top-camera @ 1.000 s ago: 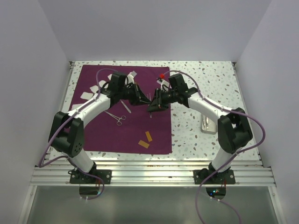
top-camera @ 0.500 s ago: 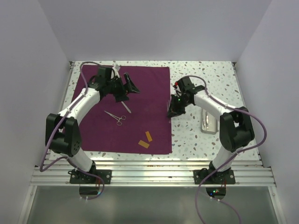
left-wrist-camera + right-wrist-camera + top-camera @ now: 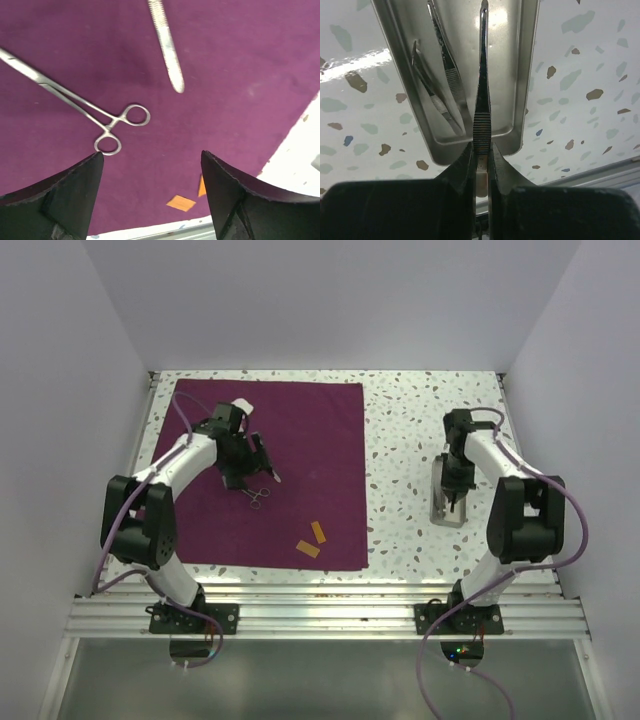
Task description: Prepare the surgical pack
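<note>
The surgical pack (image 3: 310,450) is a purple-maroon sheet spread flat over the left half of the table. A ring-handled steel clamp (image 3: 102,120) and a pair of tweezers (image 3: 167,52) lie on the surgical pack (image 3: 235,65). My left gripper (image 3: 252,472) hovers just above them, open and holding nothing (image 3: 151,155). My right gripper (image 3: 481,150) is shut on another pair of tweezers (image 3: 482,75), held lengthwise over a steel tray (image 3: 517,140). In the top view my right gripper (image 3: 452,490) is above that tray (image 3: 447,516), off the sheet to the right.
Two more tweezers (image 3: 440,65) lie inside the tray. Two small orange pieces (image 3: 313,540) sit on the sheet near its front edge, seen also as orange pieces (image 3: 181,202) in the left wrist view. A small white piece (image 3: 243,405) lies behind the left gripper. Walls enclose the table.
The grippers have parted from mid-sheet. My right arm has carried its tweezers right, off the sheet and over the tray. My left gripper has opened and now hangs over the clamp.
</note>
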